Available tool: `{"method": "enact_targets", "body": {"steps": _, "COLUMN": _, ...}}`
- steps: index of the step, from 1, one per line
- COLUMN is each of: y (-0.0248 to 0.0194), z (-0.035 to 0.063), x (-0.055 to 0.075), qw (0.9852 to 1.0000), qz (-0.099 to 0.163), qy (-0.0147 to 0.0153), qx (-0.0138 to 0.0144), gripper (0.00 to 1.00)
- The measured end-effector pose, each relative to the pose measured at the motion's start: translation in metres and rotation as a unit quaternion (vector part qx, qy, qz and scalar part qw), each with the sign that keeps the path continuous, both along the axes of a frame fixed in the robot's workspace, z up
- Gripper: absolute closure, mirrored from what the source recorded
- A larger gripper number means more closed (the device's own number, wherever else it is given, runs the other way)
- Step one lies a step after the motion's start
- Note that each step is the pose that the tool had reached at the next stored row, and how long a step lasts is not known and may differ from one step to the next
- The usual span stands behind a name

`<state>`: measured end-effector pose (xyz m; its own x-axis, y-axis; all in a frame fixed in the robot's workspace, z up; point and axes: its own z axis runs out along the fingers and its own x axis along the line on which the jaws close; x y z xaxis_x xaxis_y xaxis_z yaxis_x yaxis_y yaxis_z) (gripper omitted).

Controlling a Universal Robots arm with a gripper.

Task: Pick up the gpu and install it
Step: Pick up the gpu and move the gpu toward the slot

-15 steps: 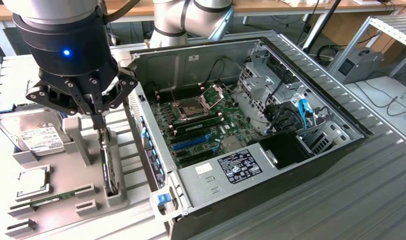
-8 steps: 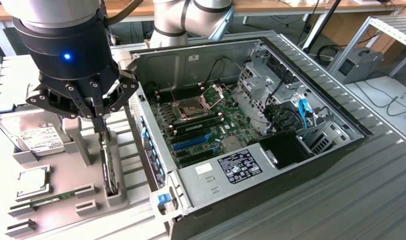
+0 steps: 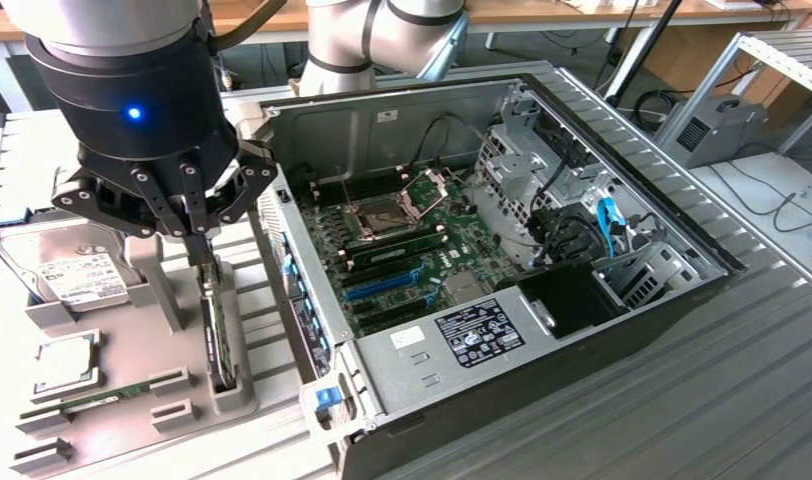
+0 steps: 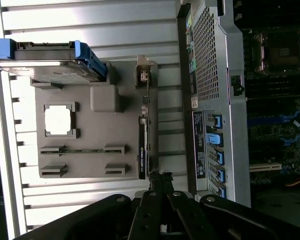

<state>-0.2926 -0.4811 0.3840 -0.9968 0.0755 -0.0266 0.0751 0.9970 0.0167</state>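
Both pincer [image 3: 201, 255] jaws shut on nothing above gpu [image 3: 217, 335], vert. in rack [image 3: 123, 432].

arm [image 3: 133, 90] pointing down, jaws closed

gpu [image 3: 217, 330]: edge-on, faces hidden | case label [image 3: 480, 335]: text unreadable

Jaws closed on nothing above gpu [image 4: 142, 145], grey tray [image 4: 90, 132] holding it, computer case [image 4: 210, 60] beside
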Motion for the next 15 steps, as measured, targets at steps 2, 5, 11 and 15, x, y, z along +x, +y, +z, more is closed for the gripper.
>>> {"method": "enact_targets", "body": {"steps": 2, "y": 0.0000, "z": 0.0000, "x": 0.0000, "qw": 1.0000, "qz": 0.000, "qy": 0.0000, "qx": 0.0000, "gripper": 0.89}}
{"method": "enact_targets", "body": {"steps": 5, "y": 0.0000, "z": 0.0000, "x": 0.0000, "qw": 1.0000, "qz": 0.000, "qy": 0.0000, "qx": 0.0000, "gripper": 0.89}}
{"method": "enact_targets", "body": {"steps": 11, "y": 0.0000, "z": 0.0000, "x": 0.0000, "qw": 1.0000, "qz": 0.000, "qy": 0.0000, "qx": 0.0000, "gripper": 0.71}}
{"method": "enact_targets", "body": {"steps": 15, "y": 0.0000, "z": 0.0000, "x": 0.0000, "qw": 1.0000, "qz": 0.000, "qy": 0.0000, "qx": 0.0000, "gripper": 0.58}}
